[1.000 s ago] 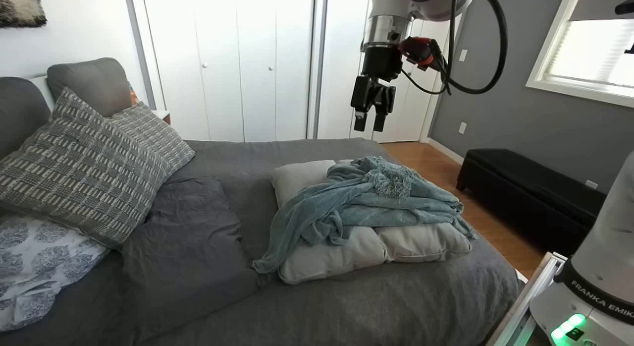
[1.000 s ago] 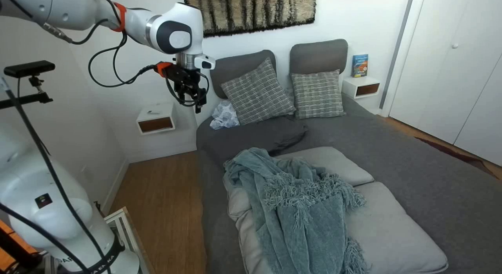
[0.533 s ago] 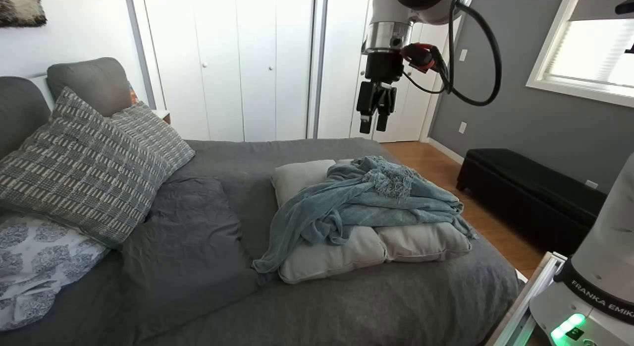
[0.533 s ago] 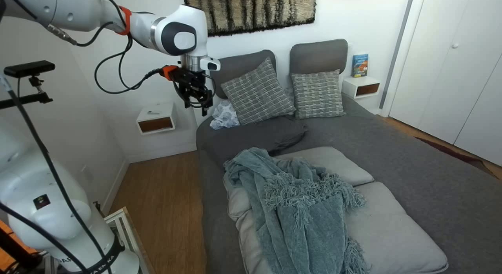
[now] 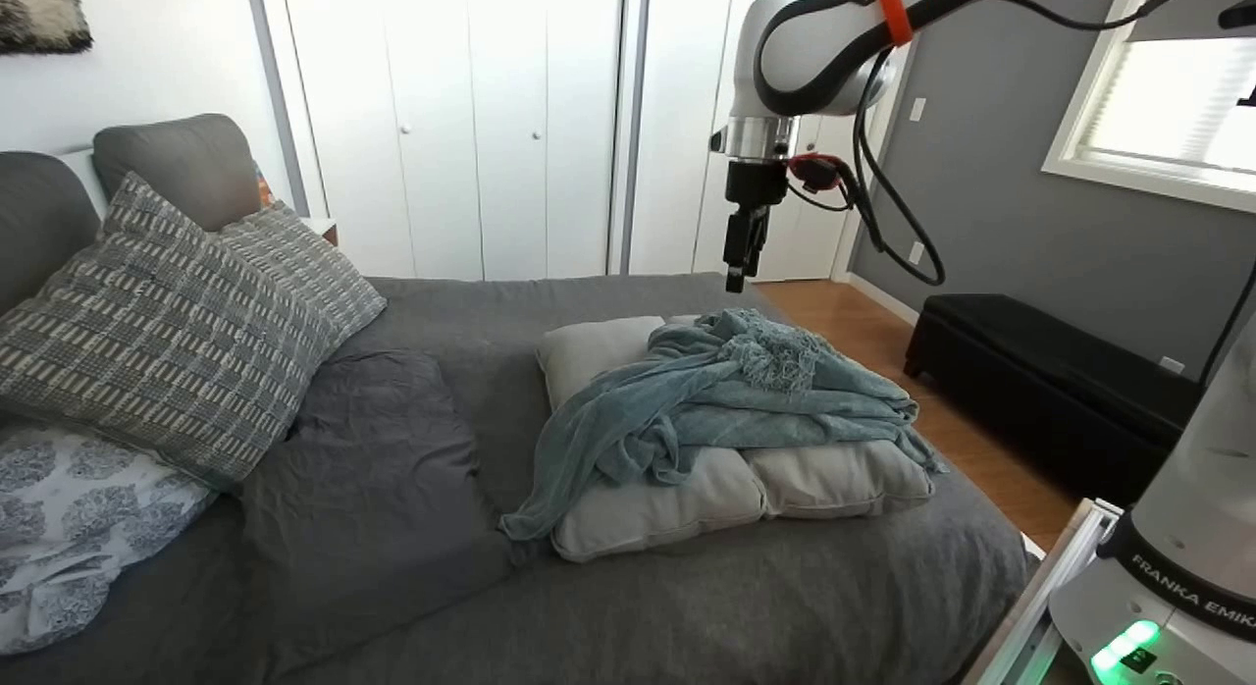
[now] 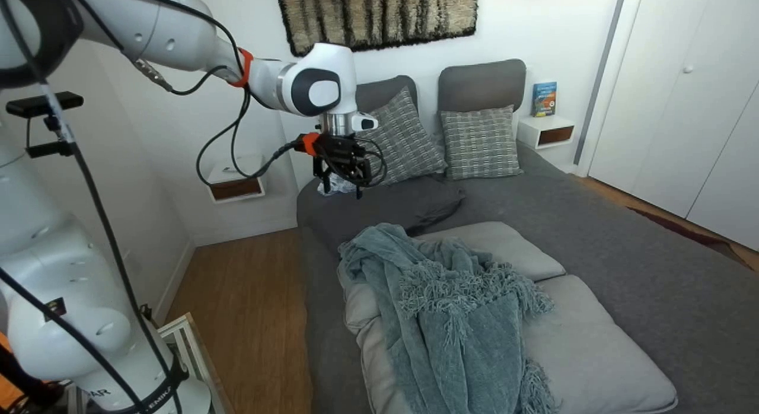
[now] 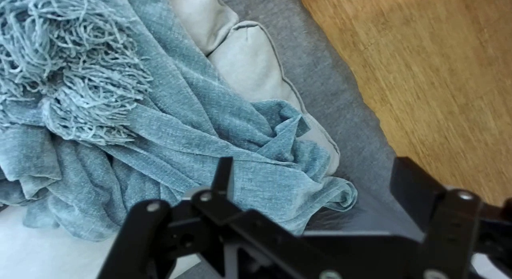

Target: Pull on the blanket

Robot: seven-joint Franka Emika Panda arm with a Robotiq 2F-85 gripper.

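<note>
Bed (image 6: 593, 224), blanket (image 6: 439, 331), spread-fingered gripper (image 7: 312, 173) above.

the counter (image 5: 834, 597) is a bed, dark grey and shallowly creased. directly on it lie the off-white pillows (image 5: 657, 518), a flat-lying dark grey pillow (image 5: 373, 489) and, tilted on its lower edge, a patterned pillow (image 6: 481, 144). one end of the blue-grey blanket (image 5: 765, 427) trails down past the off-white pillows to the counter beside them.

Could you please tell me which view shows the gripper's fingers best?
The wrist view, up close: both fingers stand clearly apart. Both exterior views show the gripper far smaller; in an exterior view, its fingers overlap side-on, hiding the gap.
</note>
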